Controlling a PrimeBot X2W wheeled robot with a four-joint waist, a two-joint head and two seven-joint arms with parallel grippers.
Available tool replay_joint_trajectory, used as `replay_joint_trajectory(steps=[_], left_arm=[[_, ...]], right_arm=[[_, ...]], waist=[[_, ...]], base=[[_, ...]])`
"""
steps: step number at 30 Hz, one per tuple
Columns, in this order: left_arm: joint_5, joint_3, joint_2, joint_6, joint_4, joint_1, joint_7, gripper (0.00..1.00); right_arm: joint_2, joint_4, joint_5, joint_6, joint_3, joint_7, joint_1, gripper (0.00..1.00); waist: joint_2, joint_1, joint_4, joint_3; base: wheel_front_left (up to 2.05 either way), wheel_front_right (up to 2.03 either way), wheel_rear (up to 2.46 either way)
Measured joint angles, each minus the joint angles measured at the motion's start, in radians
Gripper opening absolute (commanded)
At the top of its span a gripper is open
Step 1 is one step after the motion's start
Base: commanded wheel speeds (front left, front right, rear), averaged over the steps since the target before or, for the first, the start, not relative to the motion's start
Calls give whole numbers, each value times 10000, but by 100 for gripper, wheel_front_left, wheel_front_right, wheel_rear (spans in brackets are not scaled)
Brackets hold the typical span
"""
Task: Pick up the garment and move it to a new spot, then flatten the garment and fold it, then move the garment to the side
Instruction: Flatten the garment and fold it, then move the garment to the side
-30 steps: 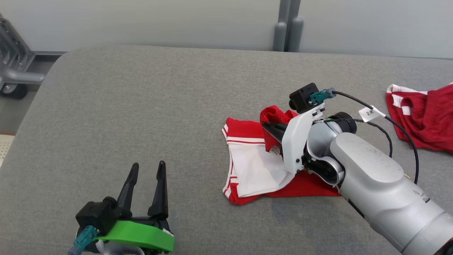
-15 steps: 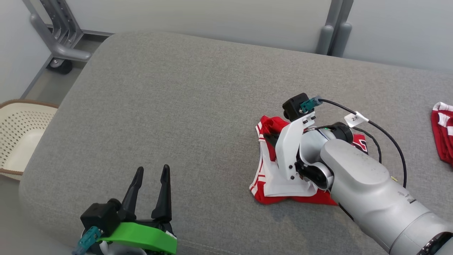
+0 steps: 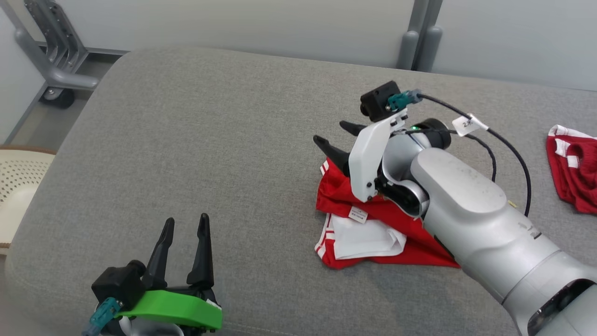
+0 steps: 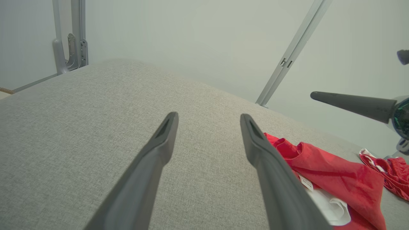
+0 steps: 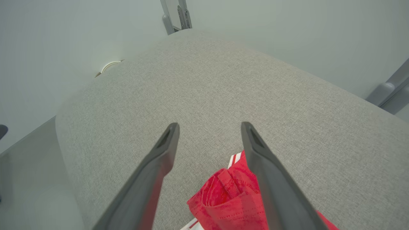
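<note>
Folding looks to be the step in hand: the red and white fabric garment (image 3: 340, 200) lies partly folded right of centre on the grey upholstered bench (image 3: 210, 140), held by nothing. The right end effector (image 3: 338, 137) hangs just above the garment's far left edge with its two dark fingers spread wide and empty; in the right wrist view (image 5: 207, 127) the red folds (image 5: 230, 191) sit below and between them. The left end effector (image 3: 186, 219) is likewise open and empty, low near the bench's front edge and well apart from the cloth.

To do it well, I would have each end effector take a separate corner or hem rather than a bunched fold, then lay them over together low over the surface, so that the layers stay flat.

Bare bench stretches to the left and far side of the garment, giving plenty of room. The rounded left edge drops toward a cream perforated basket (image 3: 18, 186); a second red and white garment (image 3: 573, 172) lies well apart on the right.
</note>
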Motion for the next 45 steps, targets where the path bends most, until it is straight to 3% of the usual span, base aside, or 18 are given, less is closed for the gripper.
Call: replay_joint_trajectory(steps=[4, 11, 15, 27, 45], left_arm=[[4, 144, 0, 15, -15, 0, -8, 100], [58, 242, 2, 19, -188, 8, -10, 100], [111, 257, 4, 25, -316, 10, -12, 100], [257, 257, 10, 73, -585, 5, -12, 100], [456, 23, 8, 73, -614, -20, -10, 100]], right_arm=[[-96, -251, 38, 54, -518, -548, -390, 100], [-1501, 13, 543, -35, -1519, -1060, -327, 100], [-1925, 226, 1018, -33, -1904, -1179, 418, 100], [-1758, 729, 2497, 142, -2673, -1609, 2705, 100], [-1390, 917, 3800, 500, -3126, -1475, 3077, 100]], waist=[[0, 0, -299, -41], [0, 0, -851, -118], [0, 0, -1119, -75], [0, 0, -1589, 432], [0, 0, -1237, 923]], base=[[0, 0, 0], [0, 0, 0], [0, 0, 0], [0, 0, 0], [0, 0, 0]])
